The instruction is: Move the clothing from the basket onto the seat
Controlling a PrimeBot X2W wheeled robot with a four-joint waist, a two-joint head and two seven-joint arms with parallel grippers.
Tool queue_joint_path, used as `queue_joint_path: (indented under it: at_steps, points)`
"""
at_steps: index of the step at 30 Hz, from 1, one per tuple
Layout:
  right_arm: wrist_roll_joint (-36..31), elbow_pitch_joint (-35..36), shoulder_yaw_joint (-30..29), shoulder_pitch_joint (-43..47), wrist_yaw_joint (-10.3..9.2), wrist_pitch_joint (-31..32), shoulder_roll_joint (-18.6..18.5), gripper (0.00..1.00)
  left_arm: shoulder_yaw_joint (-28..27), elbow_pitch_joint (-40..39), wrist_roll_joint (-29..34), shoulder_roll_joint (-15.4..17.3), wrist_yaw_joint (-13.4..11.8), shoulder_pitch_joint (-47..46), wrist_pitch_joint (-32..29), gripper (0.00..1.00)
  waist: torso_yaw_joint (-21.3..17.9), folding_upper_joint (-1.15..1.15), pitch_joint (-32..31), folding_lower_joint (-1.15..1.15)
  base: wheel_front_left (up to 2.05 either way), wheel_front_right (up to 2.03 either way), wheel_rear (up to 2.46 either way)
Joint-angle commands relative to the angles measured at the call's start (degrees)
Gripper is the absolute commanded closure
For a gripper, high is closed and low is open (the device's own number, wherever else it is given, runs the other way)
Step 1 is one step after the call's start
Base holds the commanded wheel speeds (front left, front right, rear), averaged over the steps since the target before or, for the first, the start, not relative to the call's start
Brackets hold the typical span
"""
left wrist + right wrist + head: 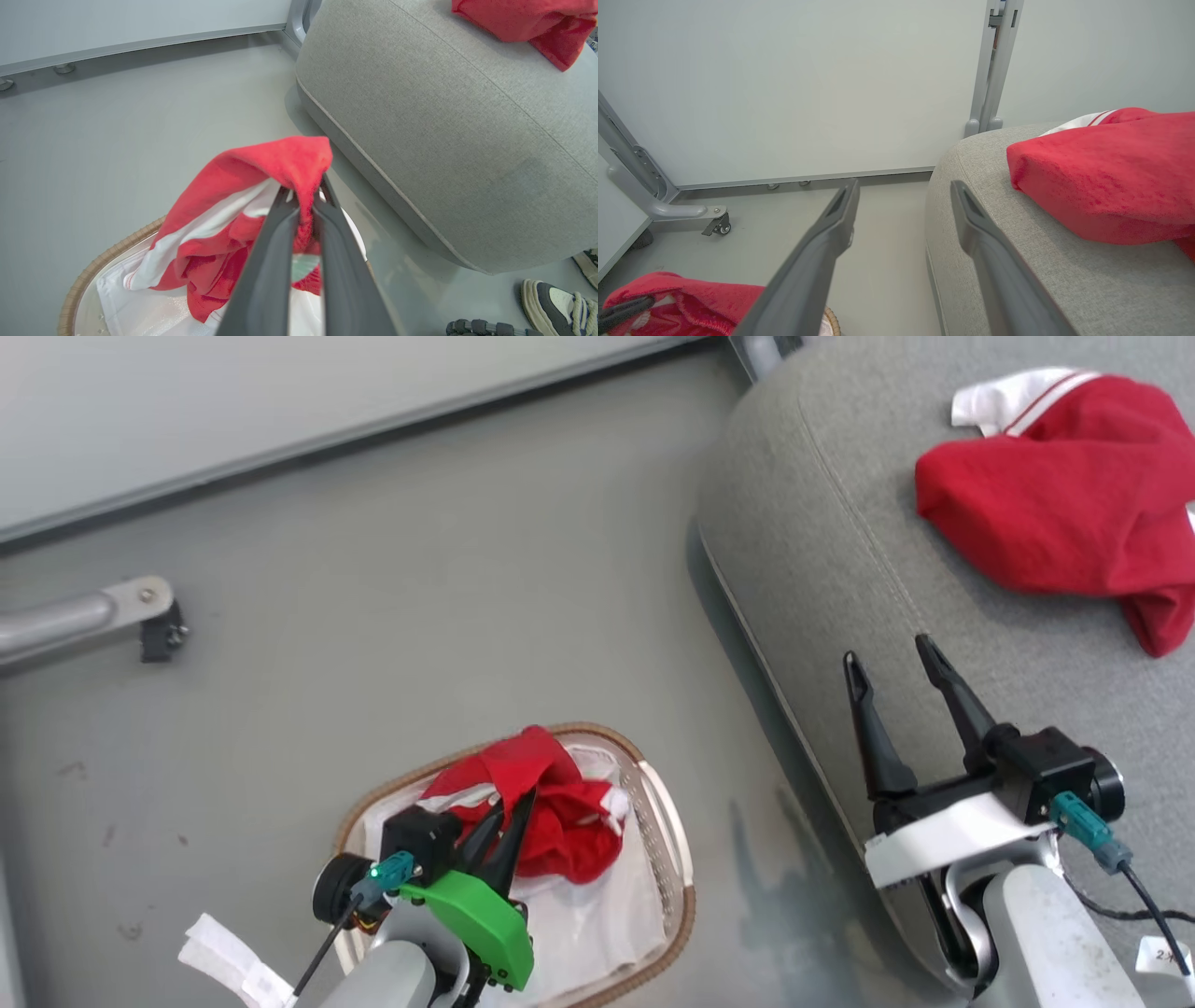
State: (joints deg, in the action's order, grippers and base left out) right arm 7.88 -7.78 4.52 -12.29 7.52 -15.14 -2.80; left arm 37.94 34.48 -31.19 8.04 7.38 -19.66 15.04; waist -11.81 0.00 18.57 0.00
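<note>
A red garment with white stripes (551, 812) rises out of the basket (674, 845) on the floor, pinched at its top fold by my left gripper (515, 803), which is shut on it. In the left wrist view the same clothing (243, 196) drapes from the left gripper (303, 196) over the basket's brown rim (88, 275) and white liner. Another red garment (1064, 504) lies on the grey seat (840, 551) at the right. My right gripper (887, 658) hovers open over the seat's near edge with nothing in it, apart from that garment (1106, 182).
Grey floor lies between basket and seat. A wheeled metal frame leg (140, 616) stands at the left, by a pale wall panel. Shoes (560, 303) show on the floor beside the seat (467, 140). A white label strip (224, 957) hangs by my left arm.
</note>
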Motion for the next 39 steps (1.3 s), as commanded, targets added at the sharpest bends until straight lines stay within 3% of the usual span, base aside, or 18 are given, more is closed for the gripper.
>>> queue_joint_path:
  at_steps: [1,10,21,39]
  points:
    - [0.15,-0.21,0.15,1.71,-0.06,-0.01,-0.26,0.0,-1.37,-1.32,1.3,-0.36,0.19,1.52,0.19,1.0,5.3,0.0,-6.56,0.0,0.0,0.0,0.0]
    - [0.35,-1.68,1.38,4.76,-0.06,-0.01,-0.26,0.0,-9.37,-12.39,6.17,-2.09,0.19,3.27,0.2,1.0,6.79,0.0,-11.32,0.0,0.0,0.0,0.0]
    - [0.06,-3.13,4.92,7.66,-0.06,-0.01,-0.23,0.0,-10.51,-22.01,8.99,-3.09,0.19,-1.43,0.2,1.0,8.03,0.0,-15.21,0.0,0.0,0.0,0.0]
    - [-3.07,-7.41,25.61,-1.82,-0.07,-0.01,-3.14,0.0,-5.68,-23.07,7.78,-4.2,0.19,-3.23,0.2,1.0,11.08,0.0,-16.37,0.0,0.0,0.0,0.0]
